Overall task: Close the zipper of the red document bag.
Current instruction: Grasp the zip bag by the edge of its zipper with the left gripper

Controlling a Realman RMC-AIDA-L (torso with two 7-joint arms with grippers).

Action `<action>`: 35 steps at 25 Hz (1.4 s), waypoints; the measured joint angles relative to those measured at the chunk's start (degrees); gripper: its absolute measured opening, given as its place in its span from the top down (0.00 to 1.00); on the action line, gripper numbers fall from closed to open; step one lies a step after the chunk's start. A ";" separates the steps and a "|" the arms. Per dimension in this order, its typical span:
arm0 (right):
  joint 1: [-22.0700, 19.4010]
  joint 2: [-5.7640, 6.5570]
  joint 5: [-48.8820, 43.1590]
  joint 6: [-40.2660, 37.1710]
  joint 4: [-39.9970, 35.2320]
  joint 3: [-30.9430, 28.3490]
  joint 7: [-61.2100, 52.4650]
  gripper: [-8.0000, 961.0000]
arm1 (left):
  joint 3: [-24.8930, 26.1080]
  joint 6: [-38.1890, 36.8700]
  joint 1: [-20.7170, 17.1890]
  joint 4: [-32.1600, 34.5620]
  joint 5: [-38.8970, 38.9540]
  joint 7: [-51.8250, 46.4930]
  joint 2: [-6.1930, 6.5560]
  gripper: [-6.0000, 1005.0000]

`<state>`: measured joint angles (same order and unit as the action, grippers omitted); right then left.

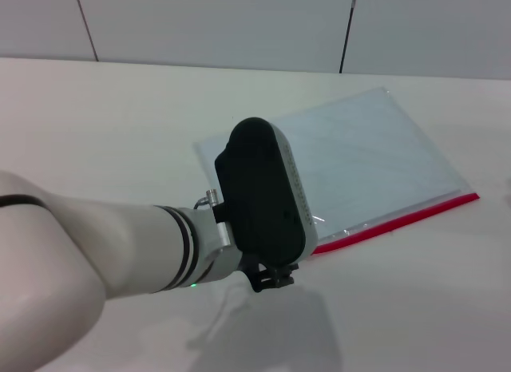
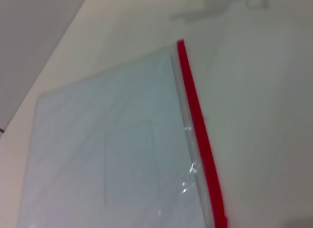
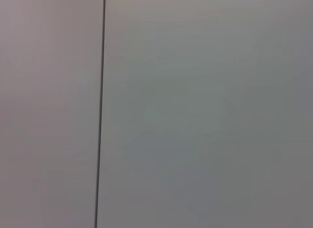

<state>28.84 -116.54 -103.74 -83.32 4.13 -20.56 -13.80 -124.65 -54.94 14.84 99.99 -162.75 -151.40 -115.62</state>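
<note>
white table [image 1: 120, 124] carries the whole scene, its far edge meeting a panelled wall. translucent and pale blue-grey, the document bag [image 1: 359, 160] lies flat on the right half of the table, turned at an angle, one corner toward the far edge. the zipper [image 1: 399, 220] is the thin red strip along the bag's long edge nearest the robot, running from the bag's right corner back toward the middle of the table, where the left arm hides its end. the left wrist view shows the same bag [image 2: 107, 149] with the strip [image 2: 200, 135] down one side; no slider can be made out in either view. the left gripper [image 1: 274, 278] hangs low over the table at the hidden, near end of the strip, just beside the bag's edge; whether its fingers are released or clenched cannot be told, as the wrist housing covers them. the right gripper is out of sight, and its wrist camera faces only the wall.

judgement: the step in hand is the approach to the zipper's end. to do it well, settle on the strip itself rather than the plastic sheet, find the slider, then travel straight along the red line, keeping the thin bag from sliding or buckling.
</note>
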 joint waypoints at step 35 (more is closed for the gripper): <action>0.12 -0.09 -0.02 -0.01 0.00 0.01 0.00 0.18 | -1.98 22.86 4.07 -22.38 -1.77 10.95 -0.04 0.44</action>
<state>28.96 -116.63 -103.76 -83.32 4.13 -20.55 -13.80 -126.63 -32.08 18.92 77.61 -164.53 -140.45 -115.67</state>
